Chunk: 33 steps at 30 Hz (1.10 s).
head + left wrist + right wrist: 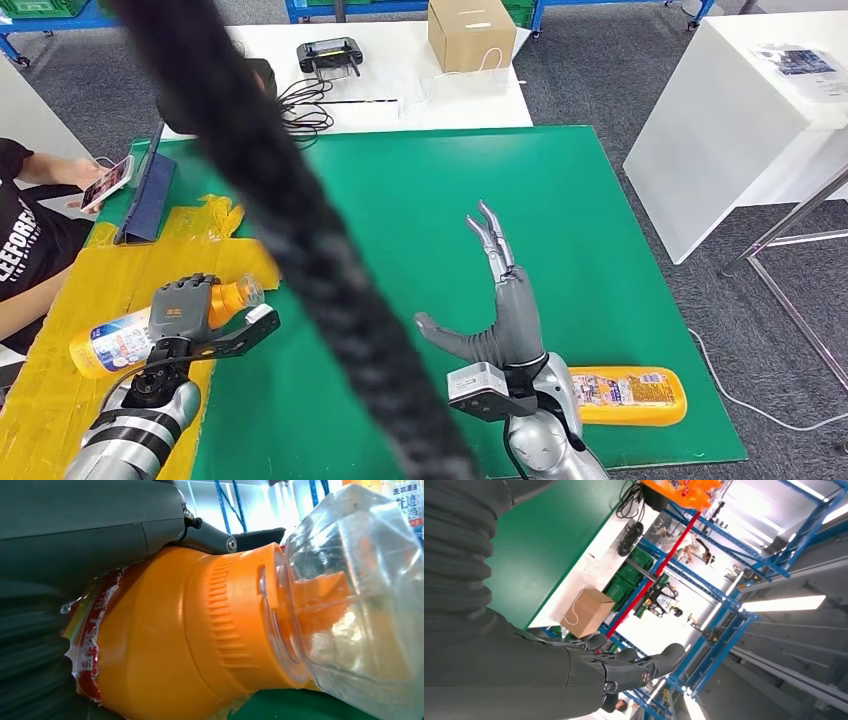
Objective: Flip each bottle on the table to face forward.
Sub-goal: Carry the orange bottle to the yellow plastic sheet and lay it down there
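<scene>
An orange bottle (pixel 115 340) with a clear cap and a printed label lies at the left edge of the green table (pixel 420 200), over yellow tape. My left hand (pixel 185 307) grips it around the body just below the cap. The left wrist view shows the bottle's orange neck (pixel 200 635) and clear cap (pixel 360 590) close up, with the fingers (pixel 75 540) wrapped over it. A second orange bottle (pixel 630 395) lies on its side at the table's near right edge. My right hand (pixel 500 310) hovers open beside it, fingers stretched forward over the green surface; its fingers (pixel 624 667) hold nothing.
A thick black cable (pixel 300 230) hangs across the head view. A person (pixel 25 240) sits at the left with a phone (pixel 105 183). Behind the green table a white table carries a cardboard box (pixel 470 33), a controller (pixel 330 55) and wires. A white cabinet (pixel 740 110) stands at the right.
</scene>
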{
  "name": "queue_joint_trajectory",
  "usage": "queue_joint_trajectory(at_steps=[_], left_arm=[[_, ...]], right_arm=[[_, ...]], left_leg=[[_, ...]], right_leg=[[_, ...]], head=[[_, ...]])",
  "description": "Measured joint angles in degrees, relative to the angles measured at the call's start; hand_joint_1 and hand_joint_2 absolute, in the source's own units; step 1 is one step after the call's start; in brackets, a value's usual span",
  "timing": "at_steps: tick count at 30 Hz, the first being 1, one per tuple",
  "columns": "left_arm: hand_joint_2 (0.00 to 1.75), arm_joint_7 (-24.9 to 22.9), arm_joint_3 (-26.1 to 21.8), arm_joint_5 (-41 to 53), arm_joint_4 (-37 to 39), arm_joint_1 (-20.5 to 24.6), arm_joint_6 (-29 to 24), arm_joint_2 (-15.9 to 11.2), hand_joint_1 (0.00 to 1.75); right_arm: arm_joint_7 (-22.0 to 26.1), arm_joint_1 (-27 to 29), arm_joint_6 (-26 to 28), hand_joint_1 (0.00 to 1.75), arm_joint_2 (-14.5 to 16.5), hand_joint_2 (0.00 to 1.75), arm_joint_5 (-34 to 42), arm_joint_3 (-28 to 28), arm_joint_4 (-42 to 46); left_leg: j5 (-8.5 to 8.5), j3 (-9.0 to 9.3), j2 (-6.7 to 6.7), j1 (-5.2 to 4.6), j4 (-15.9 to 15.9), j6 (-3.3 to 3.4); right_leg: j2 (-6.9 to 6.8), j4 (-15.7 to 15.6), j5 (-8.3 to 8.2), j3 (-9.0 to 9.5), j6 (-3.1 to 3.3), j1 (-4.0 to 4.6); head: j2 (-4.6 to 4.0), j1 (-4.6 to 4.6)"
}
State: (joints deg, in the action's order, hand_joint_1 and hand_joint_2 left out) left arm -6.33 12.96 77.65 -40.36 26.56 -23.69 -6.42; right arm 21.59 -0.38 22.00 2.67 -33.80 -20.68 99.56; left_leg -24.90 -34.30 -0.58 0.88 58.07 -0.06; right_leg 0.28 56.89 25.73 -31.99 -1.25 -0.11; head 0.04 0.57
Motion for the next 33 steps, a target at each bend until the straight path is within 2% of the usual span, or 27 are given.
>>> queue_joint_trajectory(at_steps=[5,9,18,33], left_arm=[[1.75,0.26,-0.53,-0.4,3.99,1.79,-0.69,0.54,1.73],[1.75,1.47,-1.52,-1.61,6.45,2.59,-1.97,0.88,0.0],[1.75,3.41,-4.59,-3.16,8.58,2.15,-6.86,1.84,0.0],[1.75,4.22,-6.28,-3.51,8.58,1.7,-7.73,2.39,0.0]], right_arm=[[0.0,-0.57,-0.17,0.0,-0.23,1.75,0.31,-0.61,-0.85],[-0.04,-1.08,-0.3,0.0,-0.37,1.75,0.49,-1.16,-1.53],[-0.45,-1.37,-0.02,0.0,-0.68,1.75,0.59,-1.57,-2.56],[-0.54,-1.37,0.08,0.0,-0.79,1.75,0.56,-1.57,-2.88]], left_leg=[[0.0,0.24,0.01,0.02,-0.06,-0.02],[0.01,0.49,0.02,0.02,-0.09,-0.03],[0.04,0.61,0.01,0.03,-0.09,-0.04],[0.04,0.57,0.0,0.01,-0.09,-0.04]], right_leg=[[0.0,0.0,0.01,0.21,0.03,0.01],[0.01,0.0,0.0,0.43,0.04,0.02],[0.01,0.0,0.0,0.57,0.04,0.02],[0.0,0.0,0.0,0.55,0.04,0.01]], head=[[0.0,0.0],[0.0,0.0],[0.0,0.0],[0.0,-0.01]])
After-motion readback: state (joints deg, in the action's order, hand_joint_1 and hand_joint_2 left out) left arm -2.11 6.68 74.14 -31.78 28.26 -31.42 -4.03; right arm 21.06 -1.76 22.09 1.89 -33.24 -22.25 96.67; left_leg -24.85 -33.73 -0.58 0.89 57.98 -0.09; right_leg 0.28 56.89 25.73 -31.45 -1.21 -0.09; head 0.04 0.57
